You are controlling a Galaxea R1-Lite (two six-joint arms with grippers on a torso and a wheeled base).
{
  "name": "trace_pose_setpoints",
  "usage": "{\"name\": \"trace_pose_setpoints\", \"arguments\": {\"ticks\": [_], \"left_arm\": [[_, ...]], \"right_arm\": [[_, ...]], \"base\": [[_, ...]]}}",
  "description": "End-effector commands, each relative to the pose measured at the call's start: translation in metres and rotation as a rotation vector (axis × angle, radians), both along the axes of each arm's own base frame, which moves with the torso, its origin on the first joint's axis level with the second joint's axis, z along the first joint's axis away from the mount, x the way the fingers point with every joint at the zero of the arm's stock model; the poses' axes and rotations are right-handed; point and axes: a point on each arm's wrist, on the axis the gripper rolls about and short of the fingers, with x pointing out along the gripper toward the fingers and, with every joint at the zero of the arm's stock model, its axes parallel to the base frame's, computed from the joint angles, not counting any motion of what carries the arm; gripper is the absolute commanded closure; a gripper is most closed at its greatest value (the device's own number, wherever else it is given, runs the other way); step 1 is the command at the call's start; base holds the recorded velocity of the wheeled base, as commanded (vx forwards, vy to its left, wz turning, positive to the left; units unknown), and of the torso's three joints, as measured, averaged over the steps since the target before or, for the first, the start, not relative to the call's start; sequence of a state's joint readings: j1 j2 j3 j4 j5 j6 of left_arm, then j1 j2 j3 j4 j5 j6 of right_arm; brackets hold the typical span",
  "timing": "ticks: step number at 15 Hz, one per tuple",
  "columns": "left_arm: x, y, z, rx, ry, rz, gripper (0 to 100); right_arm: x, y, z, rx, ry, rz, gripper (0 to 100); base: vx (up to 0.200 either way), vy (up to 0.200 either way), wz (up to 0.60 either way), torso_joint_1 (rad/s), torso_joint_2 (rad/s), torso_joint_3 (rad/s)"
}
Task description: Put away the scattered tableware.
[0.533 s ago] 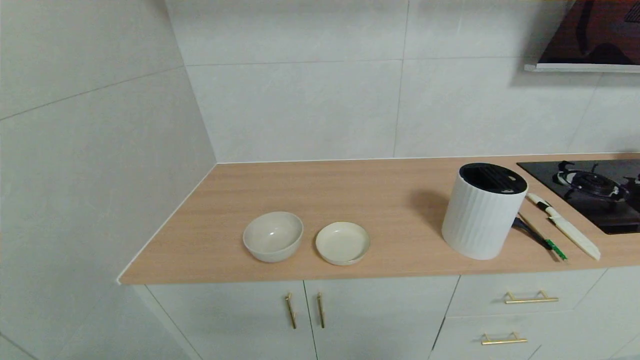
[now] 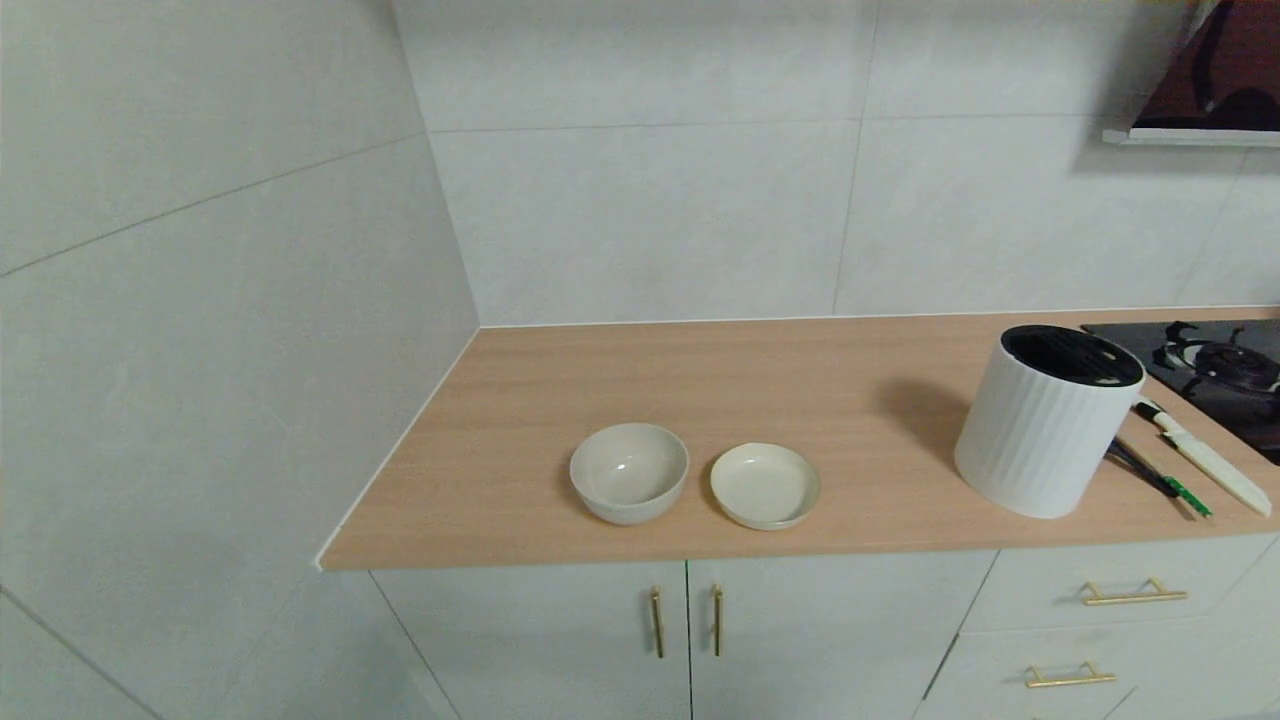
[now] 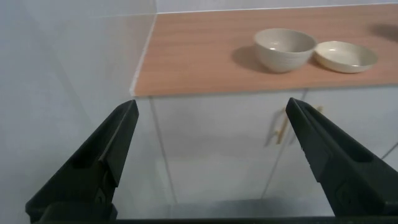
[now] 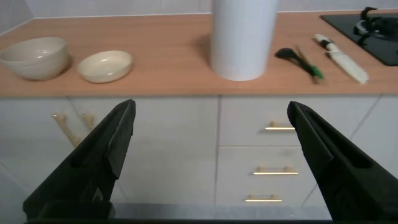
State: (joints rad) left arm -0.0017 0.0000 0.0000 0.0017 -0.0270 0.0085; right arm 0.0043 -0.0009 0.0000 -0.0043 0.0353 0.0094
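Two crockery pieces wait near the countertop's (image 2: 700,380) front edge: a bowl (image 2: 629,472), a shallow dish (image 2: 765,485) just beside it at three o'clock | knife (image 2: 1205,457) and dark-headed utensil (image 2: 1160,478) lie at three o'clock of the white slotted holder (image 2: 1045,420), probably their destination | left gripper (image 3: 210,109) and right gripper (image 4: 210,109) hang low before the cabinets, claws wide apart, empty.

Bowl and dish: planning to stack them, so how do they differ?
The bowl is deep with tall walls; the dish is shallow and low. The bowl looks greyer, the dish creamier. Both are round, upright, empty, side by side on the counter.
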Motion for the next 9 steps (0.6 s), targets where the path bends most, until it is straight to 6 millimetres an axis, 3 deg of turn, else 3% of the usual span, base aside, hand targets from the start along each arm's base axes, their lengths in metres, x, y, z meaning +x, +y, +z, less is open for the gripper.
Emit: {"name": "trace_pose_setpoints", "arguments": {"ticks": [1,9], "left_arm": [[0.0001,0.0,0.0001,0.001,0.001,0.0,0],[0.0001,0.0,0.0001,0.002,0.001,0.0,0]], "right_arm": [[0.0001,0.0,0.0001,0.0,0.0,0.0,0],[0.0001,0.0,0.0001,0.0,0.0,0.002,0]], "base": [[0.0,0.0,0.0,0.0,0.0,0.0],[0.0,0.0,0.0,0.0,0.0,0.0]]}}
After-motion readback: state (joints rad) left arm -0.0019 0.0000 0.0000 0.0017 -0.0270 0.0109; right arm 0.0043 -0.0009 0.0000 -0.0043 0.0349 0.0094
